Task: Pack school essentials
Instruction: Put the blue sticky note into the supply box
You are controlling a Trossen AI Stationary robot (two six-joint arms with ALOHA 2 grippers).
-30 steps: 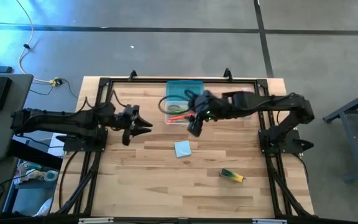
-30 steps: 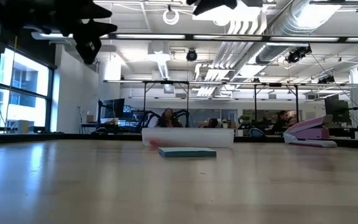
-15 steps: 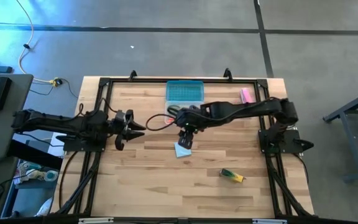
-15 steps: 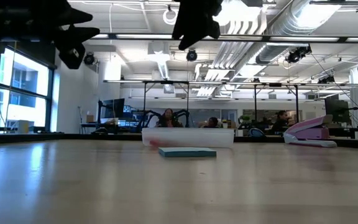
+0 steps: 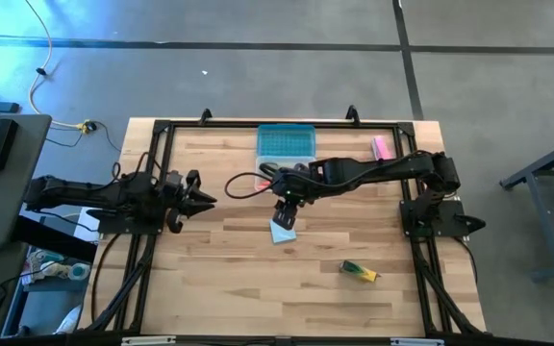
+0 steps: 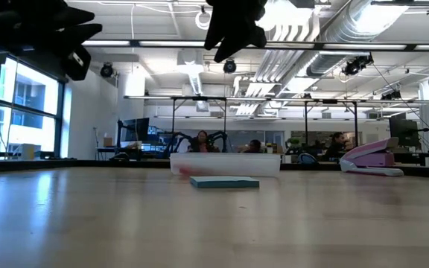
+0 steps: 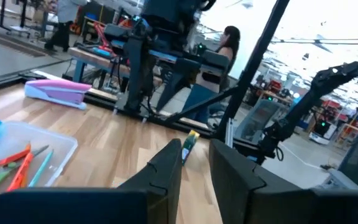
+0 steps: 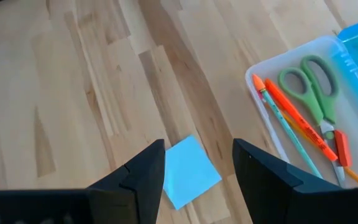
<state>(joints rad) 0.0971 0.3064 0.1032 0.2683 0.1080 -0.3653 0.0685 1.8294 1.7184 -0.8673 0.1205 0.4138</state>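
Overhead, the right hand (image 5: 284, 217) hangs released above the light-blue note pad (image 5: 282, 231) on the pale wooden bench (image 5: 258, 288), while the left hand (image 5: 198, 200) waits near the bench's left edge, fingers nearly closed. The yellow-green crayon pack (image 5: 360, 272) lies well apart, toward the front right. At bench level, the pad (image 6: 224, 182) rests flat before the clear plastic box (image 6: 226, 164), with a bright open workshop behind. Through the right wrist, green-handled scissors (image 8: 314, 84), an orange pencil (image 8: 294, 121) and a green pink-tipped pencil (image 8: 291, 140) lie inside that box (image 8: 257, 71).
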